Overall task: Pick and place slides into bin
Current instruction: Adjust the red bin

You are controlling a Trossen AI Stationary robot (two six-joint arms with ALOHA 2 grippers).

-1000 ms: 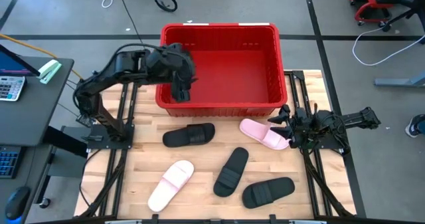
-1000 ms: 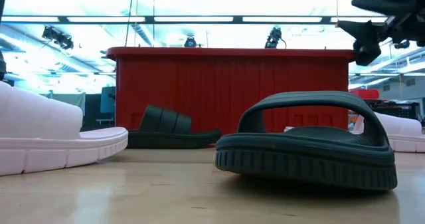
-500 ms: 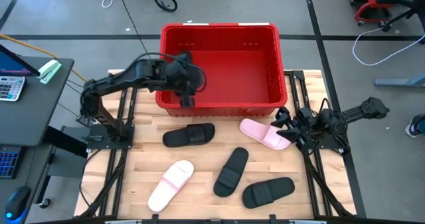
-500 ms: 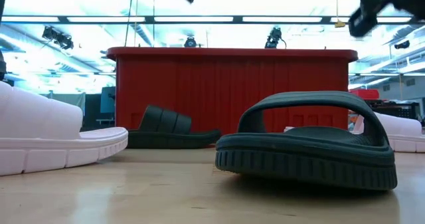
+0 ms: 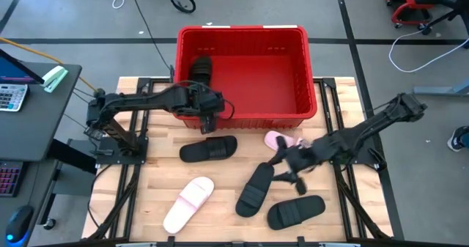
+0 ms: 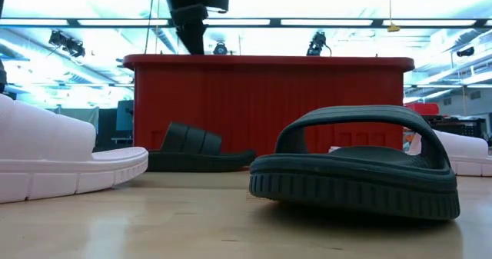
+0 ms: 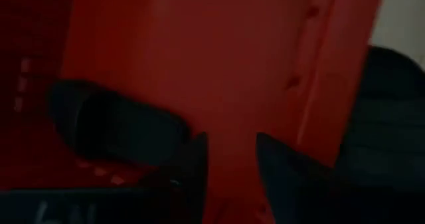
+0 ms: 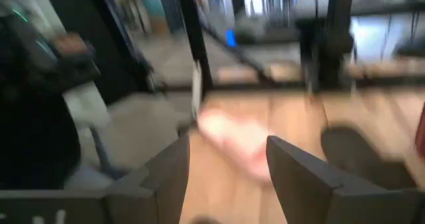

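The red bin [image 5: 311,93] stands at the table's far middle. One black slide [image 5: 200,67] lies inside it at the far left. On the table lie three black slides [image 5: 209,149] [image 5: 255,188] [image 5: 295,212] and two pink slides [image 5: 188,203] [image 5: 277,138]. My left gripper [image 5: 209,121] is open and empty over the bin's near wall, at its left end. My right gripper [image 5: 286,168] is open and empty above the table, between the right pink slide and the middle black slide. Its wrist view is blurred and shows a pink slide [image 8: 232,137] beyond the fingers.
Black frame rails [image 5: 135,159] run along the table's left and right sides. A desk with a keyboard and calculator [image 5: 15,93] stands to the left of the table. Bare wood [image 5: 220,177] shows between the slides.
My right arm has swung out from the table's right edge toward the middle, and now reaches over the slides. My left gripper has gone from over the bin's left part toward the near edge, to the bin's near wall. The black slide in the bin now shows uncovered.
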